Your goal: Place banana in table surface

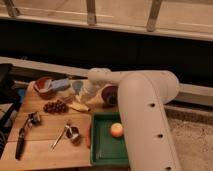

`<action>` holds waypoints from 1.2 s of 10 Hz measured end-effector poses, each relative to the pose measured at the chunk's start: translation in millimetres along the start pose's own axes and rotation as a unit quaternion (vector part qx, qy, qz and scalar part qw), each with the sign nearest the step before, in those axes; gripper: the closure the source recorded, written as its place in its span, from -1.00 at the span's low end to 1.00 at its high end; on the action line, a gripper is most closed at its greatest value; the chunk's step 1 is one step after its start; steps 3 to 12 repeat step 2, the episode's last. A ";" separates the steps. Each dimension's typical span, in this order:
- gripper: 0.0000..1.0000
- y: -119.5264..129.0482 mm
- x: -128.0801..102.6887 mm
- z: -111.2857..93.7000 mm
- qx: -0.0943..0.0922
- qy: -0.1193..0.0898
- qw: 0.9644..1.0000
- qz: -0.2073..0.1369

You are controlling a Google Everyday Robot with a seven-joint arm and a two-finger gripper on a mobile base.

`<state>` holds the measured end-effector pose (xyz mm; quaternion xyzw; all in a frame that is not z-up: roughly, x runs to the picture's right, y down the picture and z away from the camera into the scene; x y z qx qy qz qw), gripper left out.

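Gripper (84, 96) low over table (40, 150), at end of white arm (145, 115), directly above banana (79, 106). Finger state: cannot tell. Banana appears to lie on planks, between grapes (55, 106) and tray (100, 155), just beside grapes. Contact between gripper and banana: not determinable.

Judged step: lower and grasp. Recommend: confirm banana fully supported by wood, grasp without dragging, lift straight up, avoid sweeping toward grapes, bowl (44, 86) or tray. Risk: fruit rolling on grasp.

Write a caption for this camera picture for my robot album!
Robot's hand reaches down over the banana on the table surface, beside grapes and a green tray.
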<state>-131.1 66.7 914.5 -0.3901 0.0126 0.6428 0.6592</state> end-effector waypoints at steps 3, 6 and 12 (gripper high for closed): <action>-0.47 -1.9 0.2 -0.8 0.000 0.000 1.000 0.001; -0.47 -1.9 0.2 -0.8 0.000 0.000 1.000 0.001; -0.47 -1.9 0.2 -0.8 0.000 0.000 1.000 0.001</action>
